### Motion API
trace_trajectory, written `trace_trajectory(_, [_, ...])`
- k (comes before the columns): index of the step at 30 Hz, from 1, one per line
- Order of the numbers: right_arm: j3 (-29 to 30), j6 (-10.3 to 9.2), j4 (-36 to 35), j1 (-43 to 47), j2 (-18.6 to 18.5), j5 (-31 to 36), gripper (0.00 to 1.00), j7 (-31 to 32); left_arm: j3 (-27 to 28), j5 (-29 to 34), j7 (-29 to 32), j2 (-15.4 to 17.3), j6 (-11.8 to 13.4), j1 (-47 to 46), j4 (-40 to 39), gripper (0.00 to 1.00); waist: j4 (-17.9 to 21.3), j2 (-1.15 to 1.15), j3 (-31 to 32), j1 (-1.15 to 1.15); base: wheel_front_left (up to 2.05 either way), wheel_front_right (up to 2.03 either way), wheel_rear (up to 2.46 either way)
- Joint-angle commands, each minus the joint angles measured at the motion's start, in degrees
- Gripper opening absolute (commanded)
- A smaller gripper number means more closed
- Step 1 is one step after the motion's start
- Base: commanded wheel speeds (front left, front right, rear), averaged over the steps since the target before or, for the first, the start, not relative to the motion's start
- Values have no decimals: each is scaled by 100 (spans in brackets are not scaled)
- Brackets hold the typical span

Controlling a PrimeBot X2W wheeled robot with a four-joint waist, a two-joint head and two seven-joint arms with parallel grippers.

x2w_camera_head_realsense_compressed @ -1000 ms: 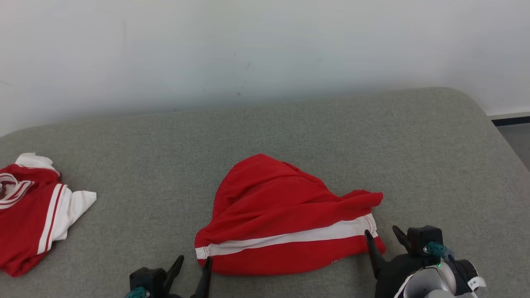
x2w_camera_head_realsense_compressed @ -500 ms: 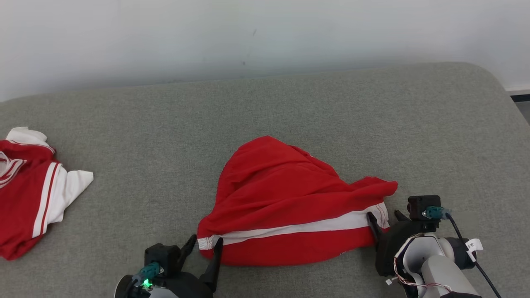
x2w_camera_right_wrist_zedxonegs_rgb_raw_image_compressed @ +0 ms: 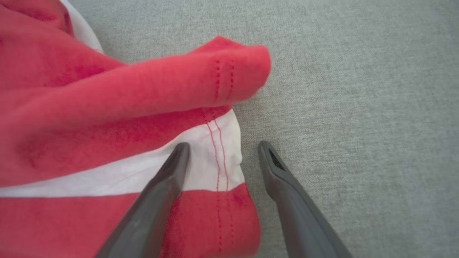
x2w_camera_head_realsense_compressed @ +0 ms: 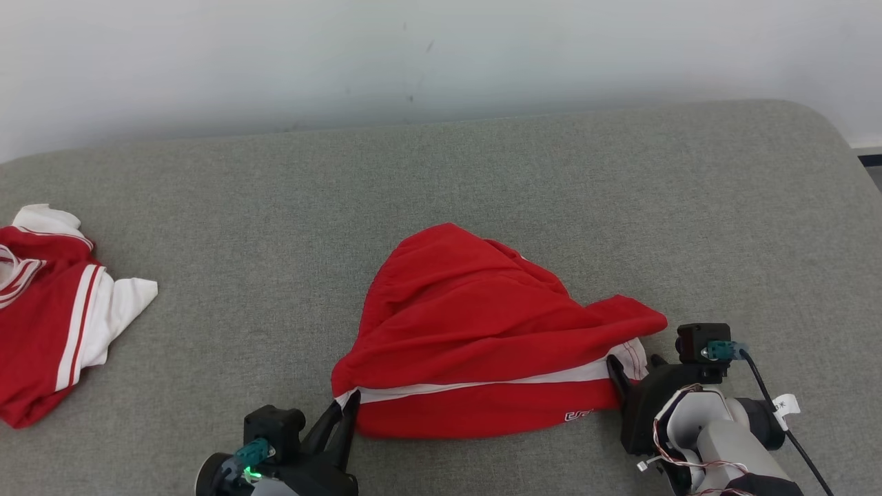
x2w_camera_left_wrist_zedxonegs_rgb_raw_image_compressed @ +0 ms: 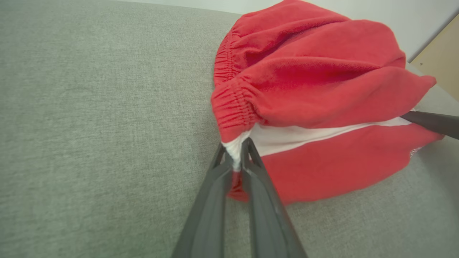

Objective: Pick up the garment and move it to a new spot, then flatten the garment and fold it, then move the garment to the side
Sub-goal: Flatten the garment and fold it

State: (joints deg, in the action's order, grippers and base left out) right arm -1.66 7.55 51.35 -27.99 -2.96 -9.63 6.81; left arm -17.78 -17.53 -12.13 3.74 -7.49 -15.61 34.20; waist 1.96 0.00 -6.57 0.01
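The garment [x2w_camera_head_realsense_compressed: 475,331] is a pair of red shorts with a white side stripe, lying crumpled at the middle front of the grey cushion [x2w_camera_head_realsense_compressed: 620,207]. My left gripper [x2w_camera_head_realsense_compressed: 344,406] is shut on its left corner, pinching the white end by the elastic waistband [x2w_camera_left_wrist_zedxonegs_rgb_raw_image_compressed: 235,154]. At the right hem corner my right gripper [x2w_camera_head_realsense_compressed: 632,362] stands open: one finger rests on the white stripe and the other on bare cushion beside the hem [x2w_camera_right_wrist_zedxonegs_rgb_raw_image_compressed: 222,147]. The red fabric [x2w_camera_right_wrist_zedxonegs_rgb_raw_image_compressed: 107,107] bulges above the fingers. The right arm's finger [x2w_camera_left_wrist_zedxonegs_rgb_raw_image_compressed: 434,122] shows at the garment's right end [x2w_camera_left_wrist_zedxonegs_rgb_raw_image_compressed: 308,82].
A second red and white garment [x2w_camera_head_realsense_compressed: 55,324] lies at the cushion's left edge. A pale wall [x2w_camera_head_realsense_compressed: 413,55] runs behind the cushion. The cushion rounds off at the far right, with floor [x2w_camera_head_realsense_compressed: 872,172] beyond it.
My left gripper has closed on the garment's left corner. My right gripper has slid in over the right hem, still open. The head view has tilted down a little.
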Motion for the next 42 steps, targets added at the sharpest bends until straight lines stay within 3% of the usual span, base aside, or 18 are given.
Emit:
trace_trajectory(1, [-68,-13,141,61,18,-55,100,88,-15,-33,-42,31,10,4,6,0,-4,0,-4,-1,0,0,0])
trace_trajectory(3, [-171,-11,272,44,33,-175,100,190,-53,-62,-51,39,10,4,23,0,-9,0,-8,-1,0,0,0])
trace_trajectory(4, [-225,-2,328,48,40,-226,85,231,-71,-79,-51,41,9,0,31,0,-12,0,-12,-1,0,0,0])
trace_trajectory(5, [-270,1,376,36,47,-261,56,257,-83,-93,-50,47,9,-6,42,0,-13,0,-15,-1,0,0,0])
trace_trajectory(6, [-307,1,410,19,51,-278,39,260,-95,-104,-55,55,9,-14,51,0,-13,0,-19,-1,0,0,0])
trace_trajectory(7, [-327,0,442,1,51,-297,0,240,-106,-115,-59,65,10,-25,60,0,-11,0,-22,-1,0,0,0])
trace_trajectory(17, [-143,-14,236,-8,-18,282,0,-500,-70,-217,-166,70,33,-42,-8,0,38,0,126,-1,0,0,0])
trace_trajectory(23, [-466,-14,-566,278,6,41,0,-741,-5,-466,-210,37,25,112,-463,0,114,0,312,-1,0,0,0])
trace_trajectory(28, [-722,-14,-1795,692,-35,-405,0,-517,82,-711,-81,78,20,303,-1164,0,208,0,481,-1,0,0,0])
trace_trajectory(35, [-531,-14,-3525,1177,-201,-756,0,87,178,-1159,410,95,17,305,-2160,0,301,0,603,-1,0,0,0])
trace_trajectory(42, [-528,-14,-4165,972,-262,-741,0,573,256,-1469,757,111,10,-248,-2448,0,410,0,468,-1,0,0,0])
